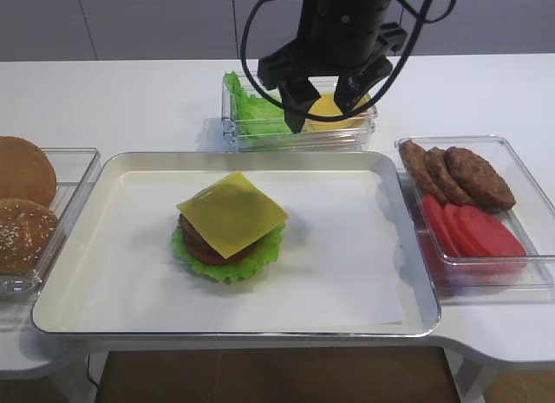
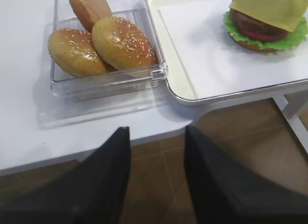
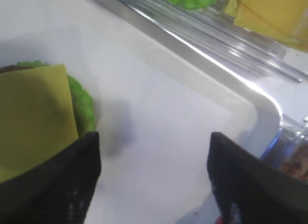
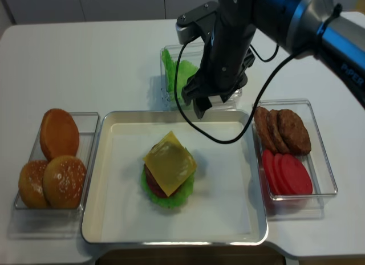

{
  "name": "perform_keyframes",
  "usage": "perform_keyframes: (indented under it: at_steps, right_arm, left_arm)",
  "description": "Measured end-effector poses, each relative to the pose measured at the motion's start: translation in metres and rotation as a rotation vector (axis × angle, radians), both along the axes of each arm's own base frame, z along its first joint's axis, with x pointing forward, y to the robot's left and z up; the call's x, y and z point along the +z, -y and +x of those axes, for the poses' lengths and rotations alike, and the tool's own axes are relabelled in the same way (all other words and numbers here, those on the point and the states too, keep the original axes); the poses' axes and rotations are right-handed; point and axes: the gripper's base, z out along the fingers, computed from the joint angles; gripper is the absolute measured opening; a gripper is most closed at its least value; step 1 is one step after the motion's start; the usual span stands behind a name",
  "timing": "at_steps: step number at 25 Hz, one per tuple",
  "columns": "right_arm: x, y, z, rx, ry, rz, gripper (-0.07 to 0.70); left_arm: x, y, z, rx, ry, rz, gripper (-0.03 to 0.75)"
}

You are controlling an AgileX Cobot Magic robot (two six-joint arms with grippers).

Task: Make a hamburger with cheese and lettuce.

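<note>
Yellow cheese (image 1: 231,213) is lying square on top of the hamburger (image 1: 227,247) in the middle of the tray (image 1: 78,295), which is sitting along the near edge of the worktop. Beneath it a patty, a tomato slice and the lettuce (image 1: 227,266) are showing, so the cheese and leaf steps are looking done (a bottom bun may be peeking out under the leaf in the left wrist view, though I cannot be sure). No top bun is sitting on the stack.

Toward the left edge, buns (image 4: 51,162) are waiting in a clear box. Toward the right edge, spare patties (image 1: 455,173) and tomato slices (image 1: 473,230) are filling another.

Farther back, the right gripper (image 1: 325,104) is hovering over the tray's far rim, in front of the box of leaves and cheese slices (image 1: 299,117) near the far edge; its jaws are standing spread apart and carrying nothing. The left gripper (image 2: 156,176) is hanging off the near-left corner, jaws parted and likewise gripping nothing.

What is probably left, by my reading, is capping the stack with a bun.
</note>
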Motion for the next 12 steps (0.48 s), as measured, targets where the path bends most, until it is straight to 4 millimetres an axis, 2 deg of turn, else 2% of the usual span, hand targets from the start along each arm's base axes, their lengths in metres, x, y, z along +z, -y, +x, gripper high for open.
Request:
perform_keyframes:
  at_steps: [5,12]
  right_arm:
    - [0.018,0.017,-0.016,-0.032,0.049,-0.024,0.536]
    - [0.041,0.05,-0.062,-0.086,0.069,-0.003,0.536]
  left_arm:
    - [0.0,0.0,0.0,0.0,0.0,0.0,0.283]
    - [0.0,0.0,0.0,0.0,0.0,0.0,0.283]
